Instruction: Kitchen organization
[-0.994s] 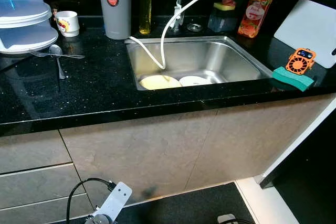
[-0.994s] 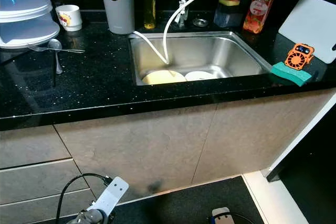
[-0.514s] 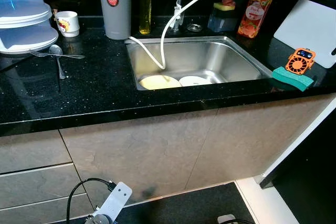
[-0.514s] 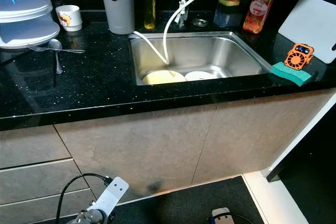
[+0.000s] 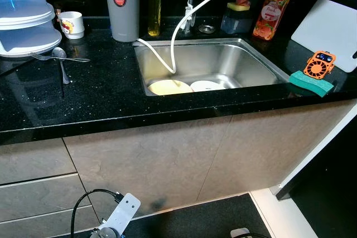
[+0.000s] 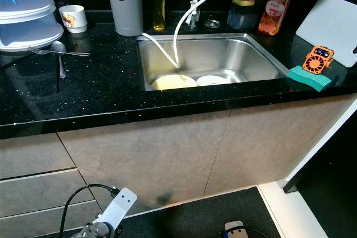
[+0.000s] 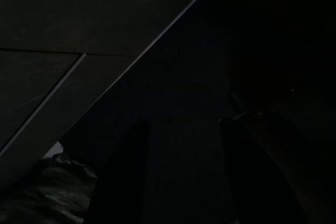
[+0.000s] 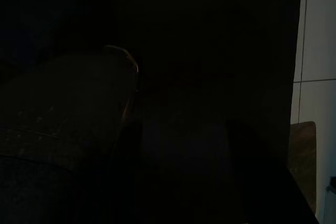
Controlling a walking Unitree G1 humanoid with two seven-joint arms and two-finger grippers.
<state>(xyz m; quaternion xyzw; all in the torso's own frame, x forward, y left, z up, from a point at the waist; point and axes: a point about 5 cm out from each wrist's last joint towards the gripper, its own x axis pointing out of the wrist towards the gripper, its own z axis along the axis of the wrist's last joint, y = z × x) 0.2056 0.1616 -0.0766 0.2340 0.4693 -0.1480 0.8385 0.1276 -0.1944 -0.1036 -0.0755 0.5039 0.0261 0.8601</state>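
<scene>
A black speckled counter (image 5: 100, 96) runs in front of me with a steel sink (image 5: 259, 58) set into it. A pale yellow plate (image 5: 169, 87) and a white plate (image 5: 206, 86) lie in the sink bottom, and a white hose (image 5: 181, 26) hangs into the basin. On the counter's left lie a spoon (image 5: 61, 62) and a fork (image 5: 64, 58), with a mug (image 5: 72, 24) behind them. My left arm (image 5: 119, 214) hangs low by the cabinet front. The dark wrist views show my left gripper (image 7: 184, 129) and right gripper (image 8: 184, 129), fingers apart, nothing between them.
Stacked white containers (image 5: 25, 20) stand at far left. A grey canister (image 5: 121, 4) and an oil bottle (image 5: 154, 9) stand behind the sink, with an orange soap bottle (image 5: 271, 12). At right are a white cutting board (image 5: 329, 32) and an orange fan (image 5: 318, 64) on a green sponge (image 5: 311, 83).
</scene>
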